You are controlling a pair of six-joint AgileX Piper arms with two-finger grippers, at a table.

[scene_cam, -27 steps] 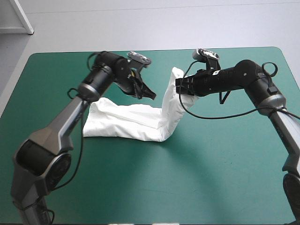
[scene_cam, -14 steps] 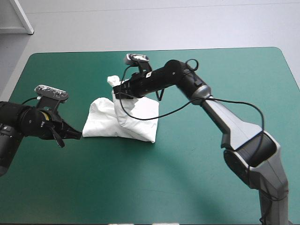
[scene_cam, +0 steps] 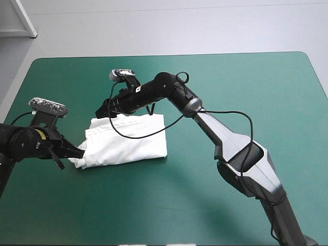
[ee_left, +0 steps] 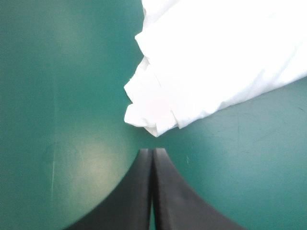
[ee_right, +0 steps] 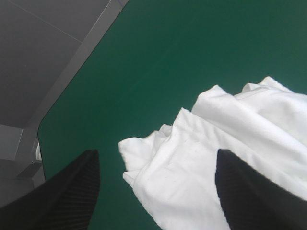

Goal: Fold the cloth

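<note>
The white T-shirt [scene_cam: 125, 141] lies as a folded bundle on the teal-green cover, left of the table's middle. My right gripper [scene_cam: 101, 111] hangs over the bundle's far left corner, open. In the right wrist view the T-shirt [ee_right: 230, 143] lies under and ahead of the gripper [ee_right: 156, 155], and neither finger grips it. My left gripper [scene_cam: 81, 152] is shut and raised at the bundle's near left corner. In the left wrist view its tip [ee_left: 152, 152] stands just short of the T-shirt's [ee_left: 216, 62] layered corner and holds nothing.
Bare teal-green cover [scene_cam: 246, 92] stretches to the right and toward the near edge. The table's rounded far left corner [ee_right: 45, 120] shows beyond the right gripper, with grey floor past it.
The right arm swept left with the T-shirt's raised end, laid it over the rest and opened its fingers. The left arm drew back to the left and now sits at the bundle's near corner.
</note>
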